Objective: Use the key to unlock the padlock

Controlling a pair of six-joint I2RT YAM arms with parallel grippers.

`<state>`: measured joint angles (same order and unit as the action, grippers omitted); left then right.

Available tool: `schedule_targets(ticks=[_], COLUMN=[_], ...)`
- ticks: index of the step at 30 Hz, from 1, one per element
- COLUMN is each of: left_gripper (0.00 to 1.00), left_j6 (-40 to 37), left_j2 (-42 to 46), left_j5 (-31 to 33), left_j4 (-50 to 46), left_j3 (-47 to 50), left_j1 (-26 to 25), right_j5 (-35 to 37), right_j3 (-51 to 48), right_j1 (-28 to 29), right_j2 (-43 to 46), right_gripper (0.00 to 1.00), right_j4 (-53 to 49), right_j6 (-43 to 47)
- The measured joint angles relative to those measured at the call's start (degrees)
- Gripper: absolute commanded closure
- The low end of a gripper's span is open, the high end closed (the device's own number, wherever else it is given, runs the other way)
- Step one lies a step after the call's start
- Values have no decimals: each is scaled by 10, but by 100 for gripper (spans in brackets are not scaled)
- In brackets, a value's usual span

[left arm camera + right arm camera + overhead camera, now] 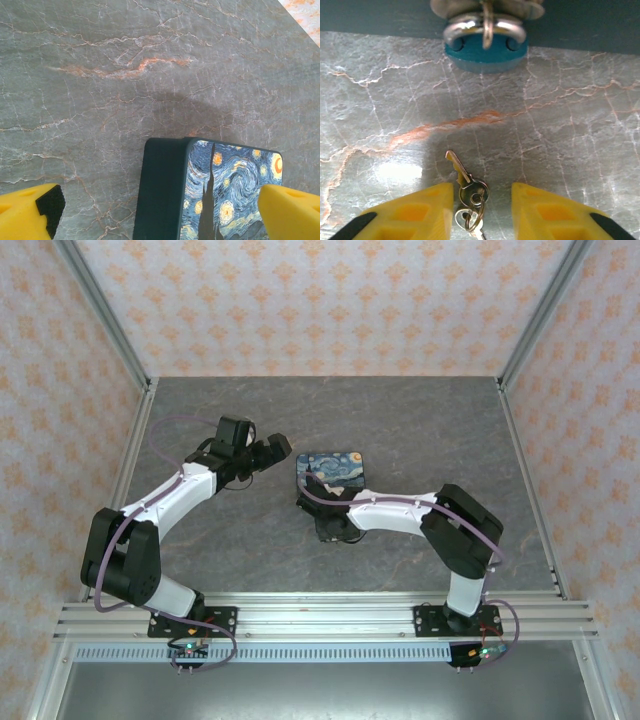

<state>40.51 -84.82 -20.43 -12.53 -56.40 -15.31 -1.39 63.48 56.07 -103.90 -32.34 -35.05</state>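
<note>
The teal-blue padlock (485, 50) hangs by its silver shackle from the metal hasp (485, 7) on the dark-blue tin's side, its body resting on the table. The key (465, 177) lies flat on the marble, on a small ring with a second key, its blade pointing toward the padlock. My right gripper (482, 194) is down at the table with its yellow fingers on either side of the key's head; the left finger is close to it and a gap shows on the right. My left gripper (160, 205) is wide open above the table, left of the tin.
The Starry Night tin (333, 470) sits mid-table, between the two arms. Grey marble-patterned table (420, 420) spreads all around it, with aluminium frame posts and patterned walls at the edges.
</note>
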Motion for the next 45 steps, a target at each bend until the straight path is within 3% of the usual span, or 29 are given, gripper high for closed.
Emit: schedule_targets(ticks=[9,14,23,34,45], left_gripper=[0,0,0,0,0], left_j6=[0,0,11,28,47], left_j2=[0,0,0,0,-8], left_j5=[0,0,1,-3,-74], left_j4=[0,0,-3,-10,12], left_j3=[0,0,-4,-9,-14], left_j1=[0,0,0,0,-3], right_j5=[11,17,-16,-123,-191], right_j3=[2,10,-23,-181,-259], right_j1=[7,18,14,-65,-133], right_j2=[-3,-10,15,174,292], right_gripper=[68,100,100,100,100], right_j4=[-3,-4,50,170,282], right_j6=[0,6,2,-9,-16])
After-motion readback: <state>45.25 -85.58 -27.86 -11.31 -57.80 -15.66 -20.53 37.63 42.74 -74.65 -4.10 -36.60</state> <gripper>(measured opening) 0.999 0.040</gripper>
